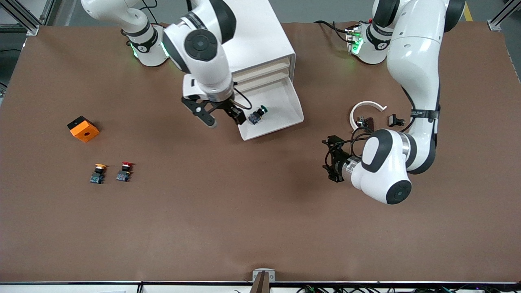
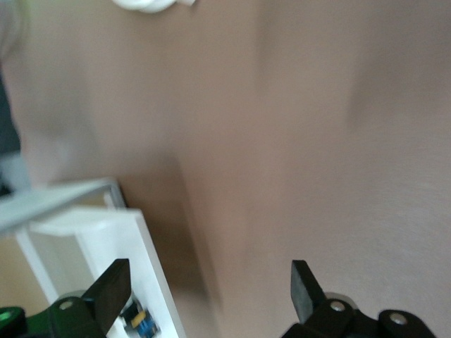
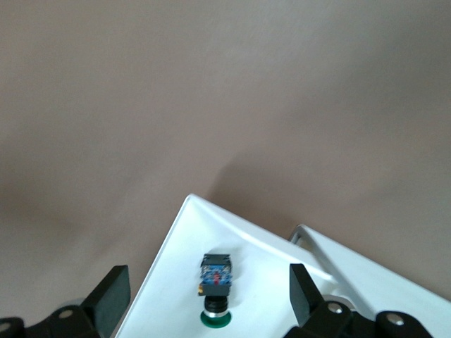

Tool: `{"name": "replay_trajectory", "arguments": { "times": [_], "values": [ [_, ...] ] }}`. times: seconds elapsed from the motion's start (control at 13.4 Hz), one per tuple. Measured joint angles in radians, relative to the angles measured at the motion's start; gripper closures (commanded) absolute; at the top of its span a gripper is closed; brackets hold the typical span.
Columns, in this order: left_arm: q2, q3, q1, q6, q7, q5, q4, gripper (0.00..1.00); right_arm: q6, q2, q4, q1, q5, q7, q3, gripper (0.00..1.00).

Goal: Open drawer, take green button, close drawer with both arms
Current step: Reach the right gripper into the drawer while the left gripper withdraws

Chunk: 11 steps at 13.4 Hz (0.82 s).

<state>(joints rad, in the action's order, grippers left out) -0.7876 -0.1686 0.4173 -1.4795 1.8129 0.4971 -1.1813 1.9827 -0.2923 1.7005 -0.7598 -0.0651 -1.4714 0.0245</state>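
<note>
White cabinet [image 1: 266,44] has its drawer [image 1: 285,101] pulled out, the green-capped button [image 1: 257,115] lying inside. Right gripper [image 1: 224,116] hangs over the drawer's corner, fingers spread, holding nothing. Left gripper [image 1: 330,159], jaws apart and empty, is over bare table toward the left arm's end.

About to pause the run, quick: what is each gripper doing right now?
Left gripper: open, empty, over bare table.
Right gripper: open, empty, over the edge of the pulled-out drawer, near the green button.
</note>
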Motion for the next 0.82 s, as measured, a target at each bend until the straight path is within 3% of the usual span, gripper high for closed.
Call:
{"name": "replay_trajectory", "arguments": {
  "times": [0.6,0.82],
  "values": [
    [0.188,-0.012,-0.010,0.010,-0.410,-0.278,0.003,0.00,0.102,-0.153,-0.027,-0.094,0.001,-0.045,0.001,0.00],
    [0.239,-0.011,-0.010,0.017,-0.518,-0.310,-0.003,0.00,0.126,-0.191,-0.032,-0.098,0.001,-0.037,0.002,0.00]
  ]
}}
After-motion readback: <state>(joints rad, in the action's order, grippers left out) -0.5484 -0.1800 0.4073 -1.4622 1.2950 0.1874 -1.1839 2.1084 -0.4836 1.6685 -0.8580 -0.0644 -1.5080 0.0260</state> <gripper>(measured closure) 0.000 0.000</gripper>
